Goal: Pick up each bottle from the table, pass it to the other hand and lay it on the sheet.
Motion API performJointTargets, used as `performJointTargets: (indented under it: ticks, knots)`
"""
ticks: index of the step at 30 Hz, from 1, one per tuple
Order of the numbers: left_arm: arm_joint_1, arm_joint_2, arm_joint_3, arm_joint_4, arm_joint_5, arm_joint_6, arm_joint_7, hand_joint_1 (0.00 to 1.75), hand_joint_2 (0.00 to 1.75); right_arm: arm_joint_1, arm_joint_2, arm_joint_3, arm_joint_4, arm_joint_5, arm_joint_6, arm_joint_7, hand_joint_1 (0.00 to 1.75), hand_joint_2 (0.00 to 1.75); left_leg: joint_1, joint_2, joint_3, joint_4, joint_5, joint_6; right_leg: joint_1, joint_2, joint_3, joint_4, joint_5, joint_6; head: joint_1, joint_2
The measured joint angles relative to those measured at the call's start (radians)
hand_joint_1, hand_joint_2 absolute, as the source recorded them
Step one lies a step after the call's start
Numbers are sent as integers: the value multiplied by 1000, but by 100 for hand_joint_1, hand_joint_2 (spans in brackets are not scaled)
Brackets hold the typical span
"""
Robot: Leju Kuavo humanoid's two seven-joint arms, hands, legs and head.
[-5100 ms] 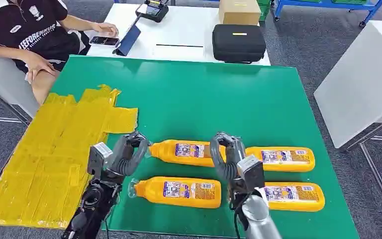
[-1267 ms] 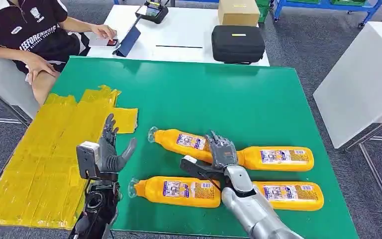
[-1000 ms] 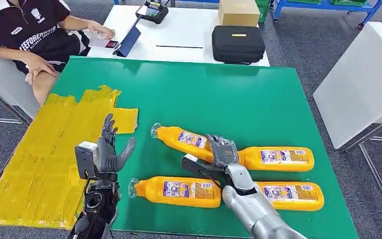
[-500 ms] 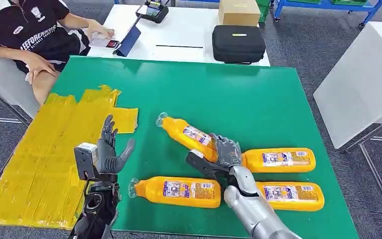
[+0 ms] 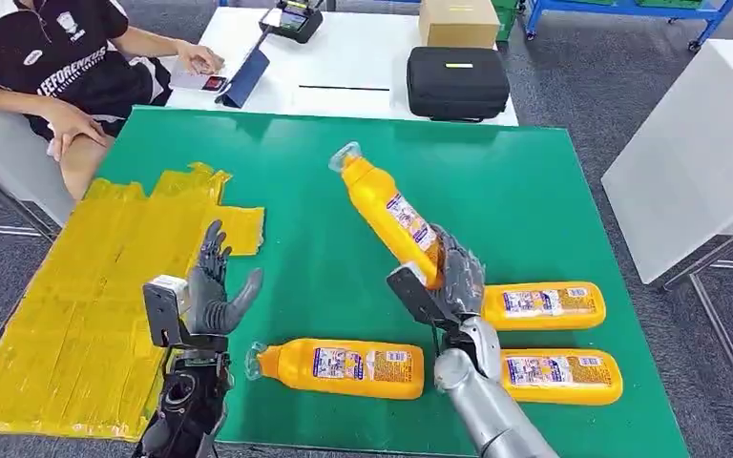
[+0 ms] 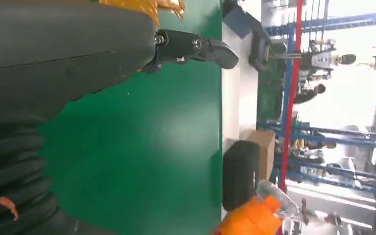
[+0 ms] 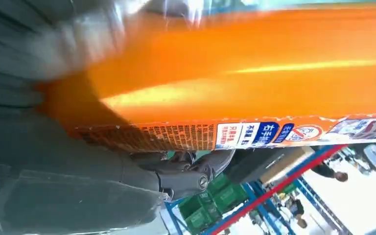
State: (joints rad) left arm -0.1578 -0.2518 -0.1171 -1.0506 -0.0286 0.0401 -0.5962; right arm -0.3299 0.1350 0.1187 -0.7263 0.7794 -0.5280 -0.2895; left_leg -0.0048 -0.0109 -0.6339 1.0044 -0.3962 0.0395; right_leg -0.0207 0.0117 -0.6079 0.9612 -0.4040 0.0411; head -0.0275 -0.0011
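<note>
Right hand (image 5: 453, 281) fingers wrapped around base end of an orange bottle (image 5: 388, 212), lifted off the green table (image 5: 496, 181), tilted, cap end up and pointing away toward the robot's left. Right wrist view: bottle body (image 7: 254, 73) across the palm, label visible. Left hand (image 5: 212, 291) raised over the table edge beside the yellow sheet (image 5: 95, 286), fingers spread, holding nothing. Three bottles lie flat on the table: one near the left hand (image 5: 344, 367), two stacked side by side right of the right hand (image 5: 544, 305) (image 5: 558, 375). Person seated at far left (image 5: 48, 67).

The right robot hand (image 5: 453, 281) has lifted one bottle (image 5: 387, 210) off the table.
</note>
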Motion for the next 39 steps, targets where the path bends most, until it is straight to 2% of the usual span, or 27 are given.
performJointTargets:
  ticks: [5,9,11,21,34,39]
  knots:
    - [-9,0,-32,0,-5,-71,27,0,175,6,10,-7,-18,-54,-13,-50,175,175,0,0,0,0,0,0,0,0,0,0,0,0,0,0]
    - [-42,0,-78,15,180,-376,110,0,175,2,29,-2,-19,-78,-23,-83,175,175,0,0,0,0,0,0,0,0,0,0,0,0,0,0]
    - [-71,-1,-98,38,247,-441,138,0,175,-2,39,5,-19,-81,-26,-89,175,175,0,0,0,0,0,0,0,0,0,0,0,0,0,0]
    - [-169,-10,-174,73,301,-437,206,0,175,-4,64,51,-19,-76,-23,-76,175,175,0,0,-1,0,1,0,0,0,0,0,0,0,0,0]
    - [-198,-13,-191,102,310,-428,209,0,175,-12,73,69,-14,-68,-20,-72,175,175,0,0,-1,0,1,0,0,0,-1,0,0,0,0,0]
    - [-217,-16,-192,137,331,-378,206,0,175,-11,80,71,-15,-71,-29,-72,175,175,0,0,-1,0,1,0,0,0,-1,0,0,0,0,0]
